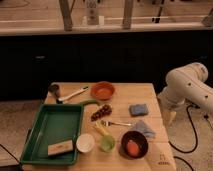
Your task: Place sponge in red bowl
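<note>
Nearest, a dark bowl [123, 142] was set at the table's [145, 93] front; the gripper [171, 117] was hung off the right edge, its grip not discernible; the blue sponge [138, 109] was laid mid-table, well apart from the red bowl [102, 91] behind.

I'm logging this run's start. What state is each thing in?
red bowl: upright, empty.
sponge: flat on the table, outside the red bowl.
dark bowl: upright, holding an orange object.
green tray: flat, holding a tan block.
gripper: pointing down beside the table's right edge, apart from the sponge.
</note>
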